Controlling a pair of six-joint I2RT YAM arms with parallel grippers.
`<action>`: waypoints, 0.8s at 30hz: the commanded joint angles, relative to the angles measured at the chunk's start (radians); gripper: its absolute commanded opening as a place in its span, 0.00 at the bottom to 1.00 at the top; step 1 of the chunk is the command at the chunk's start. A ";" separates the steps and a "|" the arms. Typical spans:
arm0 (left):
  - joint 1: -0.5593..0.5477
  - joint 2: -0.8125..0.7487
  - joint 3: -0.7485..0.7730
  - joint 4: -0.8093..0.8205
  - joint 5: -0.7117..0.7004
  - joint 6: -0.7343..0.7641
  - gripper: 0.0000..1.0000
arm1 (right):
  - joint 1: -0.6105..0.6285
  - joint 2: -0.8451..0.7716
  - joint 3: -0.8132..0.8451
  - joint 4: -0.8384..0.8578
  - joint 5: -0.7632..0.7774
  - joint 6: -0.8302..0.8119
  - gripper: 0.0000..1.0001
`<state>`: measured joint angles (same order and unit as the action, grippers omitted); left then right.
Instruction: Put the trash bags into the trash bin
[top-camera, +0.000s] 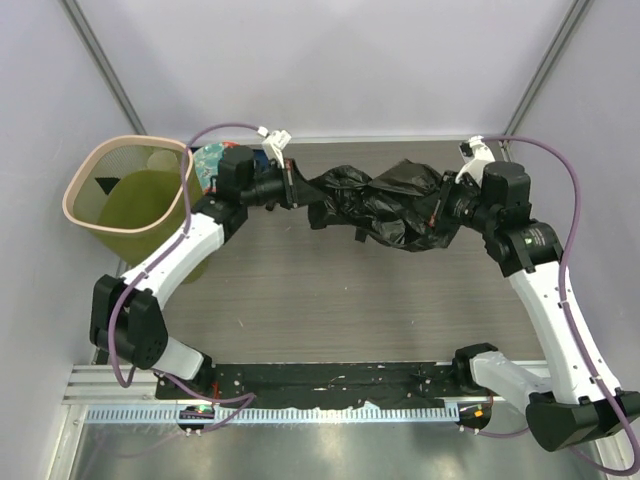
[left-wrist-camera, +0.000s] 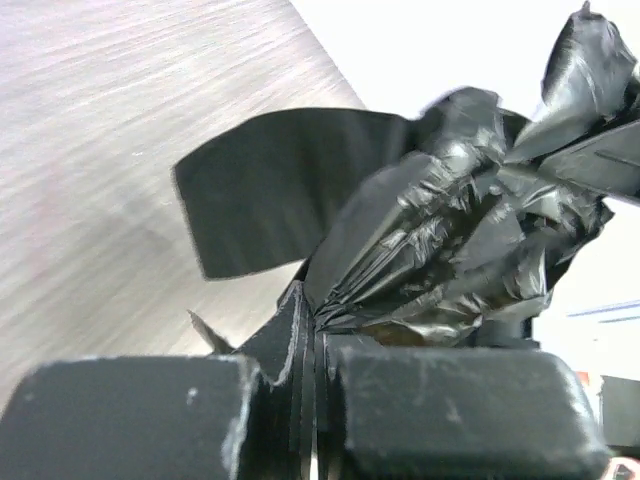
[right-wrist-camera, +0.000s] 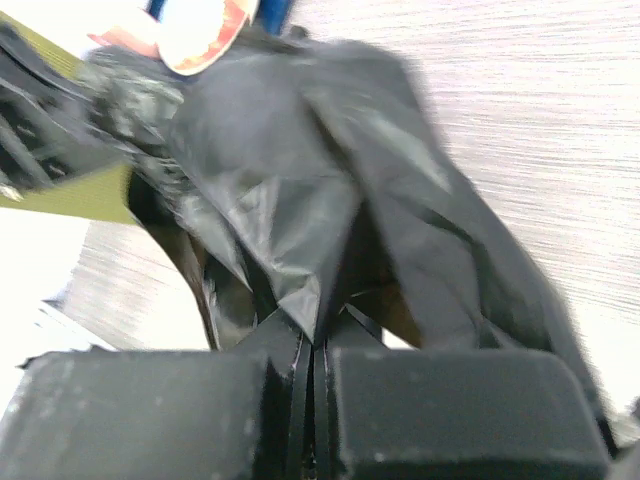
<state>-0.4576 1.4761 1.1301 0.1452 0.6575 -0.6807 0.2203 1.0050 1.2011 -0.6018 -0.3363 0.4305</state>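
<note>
I work in a robotics lab cell. My white-and-black jointed left arm (top-camera: 185, 250) and right arm (top-camera: 550, 300) are bolted to a black mounting plate (top-camera: 330, 385). The plate sits beside ribbed aluminium rails (top-camera: 100, 385) at the near edge of a grey wood-grain desk (top-camera: 330, 310). Plain pale wall panels (top-camera: 330, 60) on slim grey metal posts (top-camera: 100, 60) box the desk in on three sides. Purple cables (top-camera: 579, 205) loop openly along both arms.

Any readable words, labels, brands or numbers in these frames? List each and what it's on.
None can be read.
Red marks on the plate: too blurred to tell if lettering.
Tiny coloured spot at the near edge: too small to read.
The trash bags and trash bin: no print visible.
</note>
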 joint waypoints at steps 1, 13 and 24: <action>0.040 -0.043 0.166 -0.438 0.047 0.516 0.00 | -0.032 0.018 0.083 -0.206 0.081 -0.287 0.01; 0.042 -0.045 0.263 -0.723 -0.039 0.957 0.00 | -0.105 0.126 0.195 -0.299 0.203 -0.614 0.01; 0.048 -0.037 0.246 -0.500 0.194 0.484 0.00 | -0.116 0.224 0.301 -0.321 -0.020 -0.684 0.35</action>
<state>-0.4164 1.4532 1.3533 -0.5388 0.7513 0.1268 0.1085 1.1957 1.4117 -0.9070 -0.1921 -0.2226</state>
